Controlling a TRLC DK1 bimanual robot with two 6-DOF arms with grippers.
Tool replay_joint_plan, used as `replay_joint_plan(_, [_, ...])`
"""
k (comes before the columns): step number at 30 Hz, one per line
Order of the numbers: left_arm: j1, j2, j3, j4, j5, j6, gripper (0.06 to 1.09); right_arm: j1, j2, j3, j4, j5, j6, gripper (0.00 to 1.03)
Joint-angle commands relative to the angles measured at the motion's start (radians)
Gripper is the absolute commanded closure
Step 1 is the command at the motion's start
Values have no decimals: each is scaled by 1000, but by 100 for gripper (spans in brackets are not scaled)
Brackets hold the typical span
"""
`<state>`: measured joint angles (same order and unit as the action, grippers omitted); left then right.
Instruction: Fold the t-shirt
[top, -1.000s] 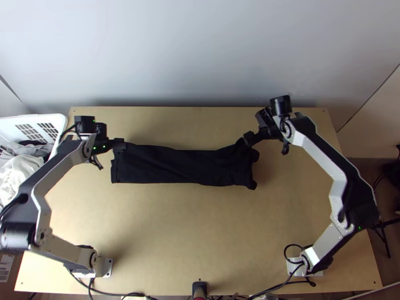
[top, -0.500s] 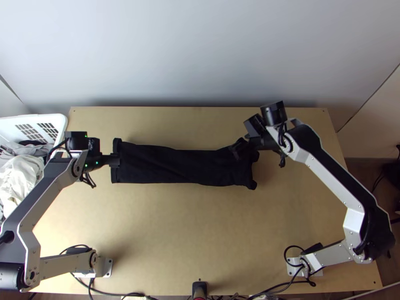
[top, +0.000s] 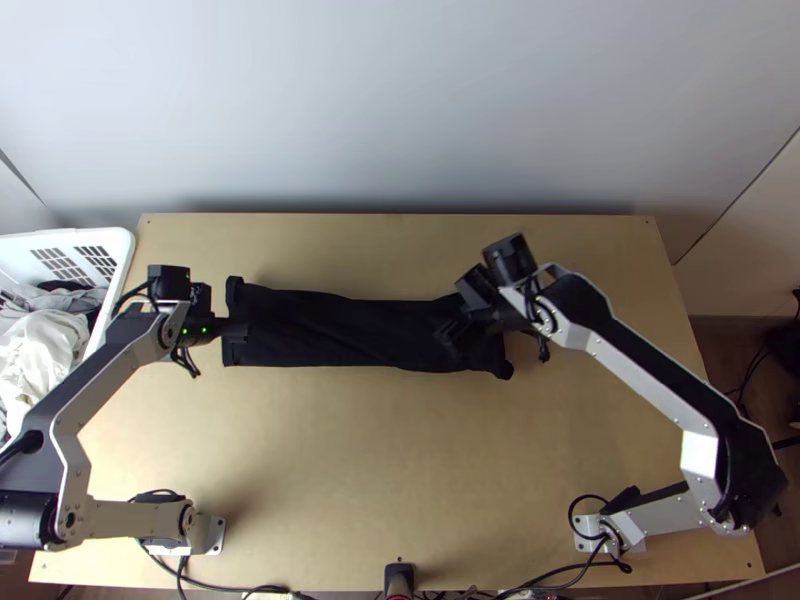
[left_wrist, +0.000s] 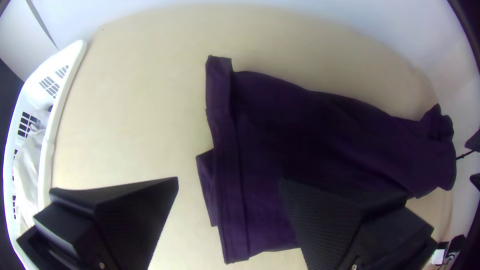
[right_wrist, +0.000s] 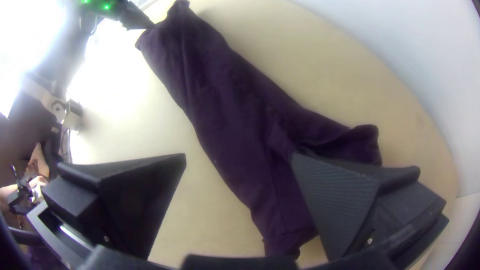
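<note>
Left end effector (left_wrist: 228, 179): fingers parted, nothing grasped. It has shifted nearer the robot along the t-shirt's (left_wrist: 300, 125) hem end, one finger over cloth, the other outboard of it. Right end effector (right_wrist: 239, 156): fingers parted, nothing grasped. It has travelled inward and nearer the robot, above the opposite end. Beneath and between both, the t-shirt lies as a long, narrow strip on the table (top: 380, 450), outline essentially unchanged. Assessment: repositioning only; the crosswise fold probably remains, requiring a secure grip.
</note>
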<state>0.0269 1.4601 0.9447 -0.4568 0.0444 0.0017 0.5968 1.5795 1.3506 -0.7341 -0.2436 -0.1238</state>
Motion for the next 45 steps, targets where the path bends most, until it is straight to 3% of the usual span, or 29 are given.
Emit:
replay_joint_plan(1, [-8, 52, 37, -5, 2, -9, 11, 29, 16, -25, 4, 1, -2, 4])
replay_joint_plan(22, [-47, 209, 85, 18, 2, -9, 11, 70, 112, 33, 13, 1, -11, 5])
replay_joint_plan(27, [-53, 235, 91, 13, 2, -11, 20, 70, 131, 42, 13, 1, -13, 5])
replay_joint_plan(32, [-53, 256, 94, 7, 3, -11, 42, 70, 149, 58, 13, 1, -13, 5])
replay_joint_plan(36, [-55, 255, 94, 7, 3, -11, 80, 72, 172, 65, 13, 1, -14, 5])
replay_joint_plan(39, [-58, 235, 95, 10, 3, -12, 102, 72, 197, 62, 13, 1, -20, 5])
replay_joint_plan(45, [-70, 140, 111, 4, 11, -14, 105, 72, 243, 24, 48, 1, -23, 5])
